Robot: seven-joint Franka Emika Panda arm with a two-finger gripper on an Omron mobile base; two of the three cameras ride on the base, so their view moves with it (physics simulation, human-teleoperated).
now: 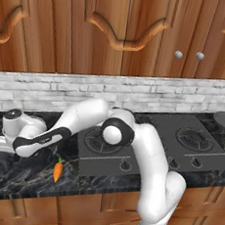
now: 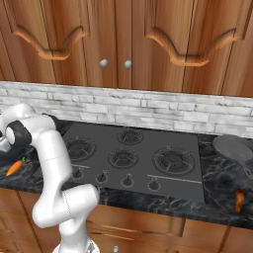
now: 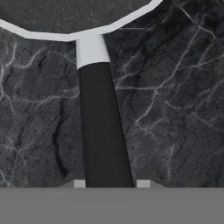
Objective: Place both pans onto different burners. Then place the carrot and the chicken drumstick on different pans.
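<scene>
You are looking at the white arm reaching far to its left over the black marble counter (image 1: 9,177), with the gripper (image 3: 111,183) pointing down at the black handle (image 3: 103,127) of the dark frying pan with the bright silver-white rim (image 3: 78,33). In the hand view, the two finger tips are sitting on either side of the handle near the bottom edge, very close to its sides; you cannot tell whether they are pressing on it or merely flanking it. The handle is running straight up from between the tips to a silver neck that is joining the pan's rim at the top of that view. The pan is lying on the counter, to the left of the dark grey stovetop (image 2: 143,143). The small bright orange carrot with the green top (image 1: 57,170) is lying on the counter near its front edge, beside the stovetop's left side and just below the forearm in the left base view. The plain dark grey frying pan (image 2: 232,147) is resting on the counter to the right of the stovetop. The small golden-brown chicken drumstick (image 2: 239,199) is lying near the front edge there, in front of that pan. The round black ringed burners (image 2: 173,159) are all standing bare.
</scene>
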